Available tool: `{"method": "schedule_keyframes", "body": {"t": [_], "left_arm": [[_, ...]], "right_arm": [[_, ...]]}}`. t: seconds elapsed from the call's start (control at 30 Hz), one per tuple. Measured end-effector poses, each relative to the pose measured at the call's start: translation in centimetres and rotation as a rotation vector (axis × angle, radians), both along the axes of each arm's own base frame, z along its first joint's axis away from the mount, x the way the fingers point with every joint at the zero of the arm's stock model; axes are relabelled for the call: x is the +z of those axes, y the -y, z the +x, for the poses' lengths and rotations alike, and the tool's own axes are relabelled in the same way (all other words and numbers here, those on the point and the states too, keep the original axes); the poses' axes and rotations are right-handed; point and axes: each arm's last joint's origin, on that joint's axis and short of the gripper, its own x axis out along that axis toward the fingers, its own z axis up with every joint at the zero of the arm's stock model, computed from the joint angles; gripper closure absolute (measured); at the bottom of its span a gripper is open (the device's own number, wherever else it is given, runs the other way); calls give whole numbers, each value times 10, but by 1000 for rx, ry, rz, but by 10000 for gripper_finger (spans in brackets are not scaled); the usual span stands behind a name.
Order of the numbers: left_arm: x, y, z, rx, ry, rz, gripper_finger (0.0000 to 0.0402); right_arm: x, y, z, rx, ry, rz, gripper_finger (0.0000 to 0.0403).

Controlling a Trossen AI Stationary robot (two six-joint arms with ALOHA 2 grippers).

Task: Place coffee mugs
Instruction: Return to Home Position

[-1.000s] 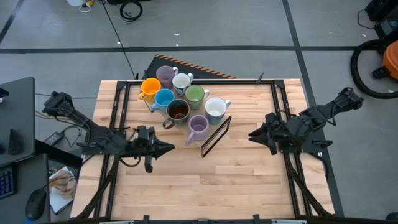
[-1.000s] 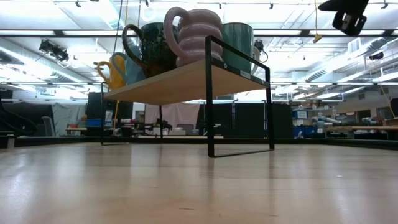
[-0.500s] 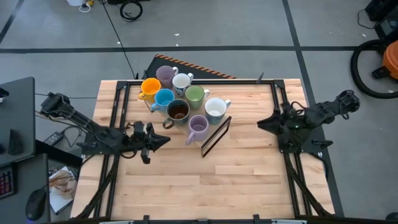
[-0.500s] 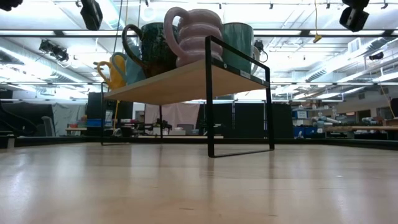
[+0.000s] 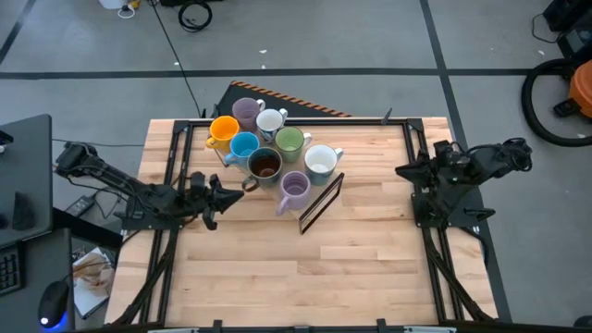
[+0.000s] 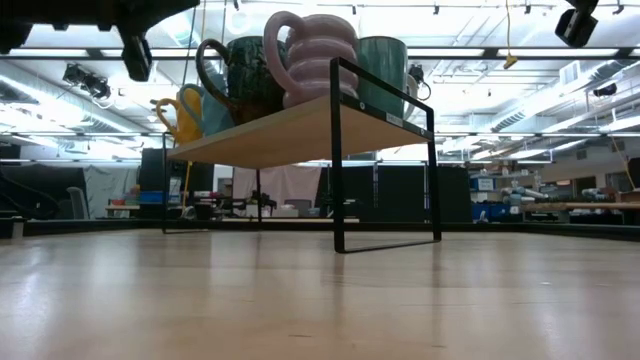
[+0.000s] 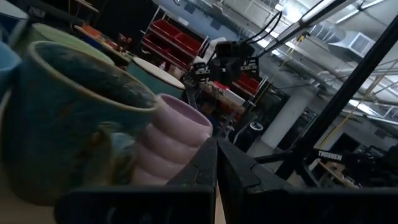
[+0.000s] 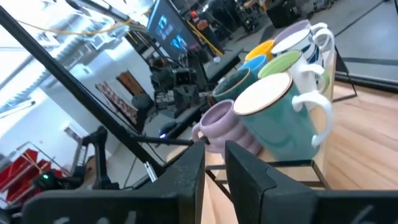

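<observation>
Several mugs (image 5: 268, 148) stand bunched on a small raised shelf (image 6: 300, 125) with a black metal frame near the table's far middle: orange (image 5: 223, 129), light blue (image 5: 244, 145), dark brown (image 5: 265, 165), green (image 5: 289, 141), white (image 5: 270, 120), two lavender (image 5: 294, 188) and a white-rimmed one (image 5: 320, 160). My left gripper (image 5: 236, 191) hovers shut, left of the shelf, pointing at it. My right gripper (image 5: 400, 171) hovers right of the shelf, its fingers a narrow gap apart. In the right wrist view the white-rimmed mug (image 8: 273, 118) and a lavender mug (image 8: 221, 124) face my right gripper (image 8: 215, 162).
Black arm-frame rails (image 5: 176, 185) run along the table's left and right sides. A striped board (image 5: 296, 102) lies at the far edge behind the shelf. Bare wooden tabletop (image 5: 305, 268) spreads across the near half.
Both grippers have moved toward the table's far edge. The left one has moved toward the table's far and left edges, the right one toward the far and right edges and upward. The mugs have stayed put.
</observation>
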Motion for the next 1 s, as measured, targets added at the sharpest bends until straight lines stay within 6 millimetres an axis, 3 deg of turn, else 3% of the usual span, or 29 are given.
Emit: {"method": "schedule_keyframes", "body": {"t": [0.57, 1.0], "left_arm": [[-26, -23, -24, 76, 48, -53, 393], [-36, -34, -36, 90, 43, -49, 393]], "right_arm": [[2, 27, -46, -117, 189, 6, 345], [2, 28, -48, -143, 177, -20, 345]]}}
